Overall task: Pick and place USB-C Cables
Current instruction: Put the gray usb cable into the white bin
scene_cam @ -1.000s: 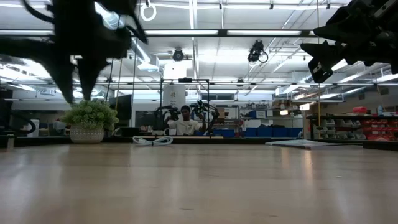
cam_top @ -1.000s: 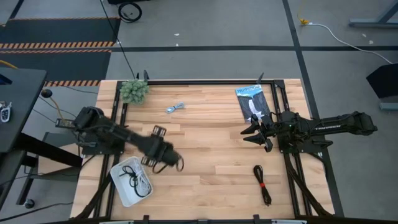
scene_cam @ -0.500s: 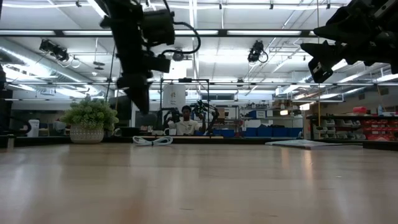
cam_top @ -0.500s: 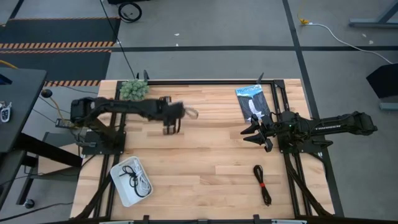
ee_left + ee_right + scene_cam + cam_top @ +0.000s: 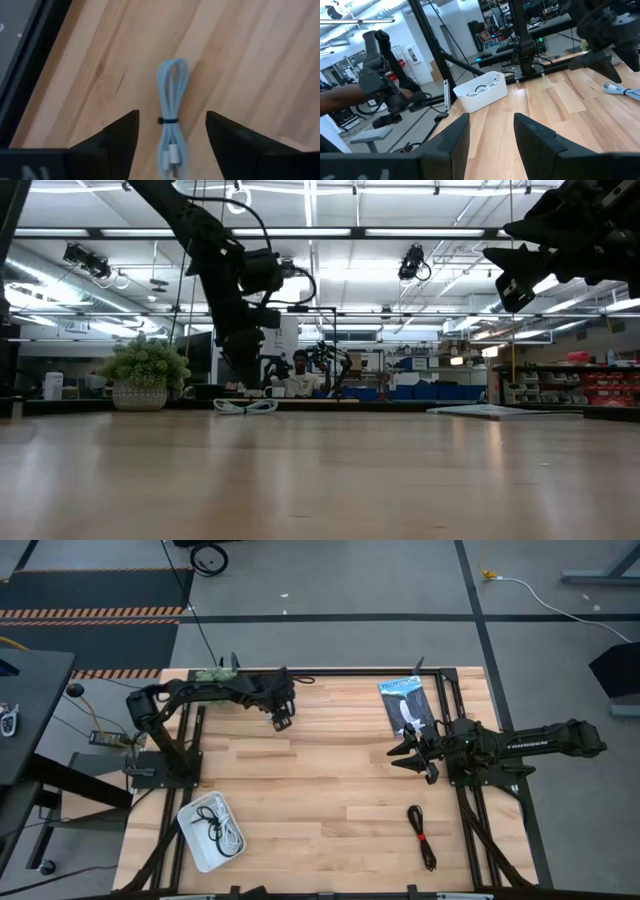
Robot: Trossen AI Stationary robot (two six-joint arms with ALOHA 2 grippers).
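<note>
- The left tool (image 5: 282, 720) is held above the far side of the light wooden table (image 5: 330, 810), its two dark fingers (image 5: 120, 137) spread open on either side of the pale blue-grey coiled cable (image 5: 171, 125), which lies flat on the boards beneath it.
- The white rectangular bin (image 5: 210, 831) at the near left corner is seen to contain a white coiled cable (image 5: 231, 836) and a plain black coiled cable (image 5: 208, 822).
- The black cable with a red tie (image 5: 421, 837) is left on the table near the right edge.
- The right tool (image 5: 402, 756) is held open above the table's right side, beside a flat black-and-blue booklet.
</note>
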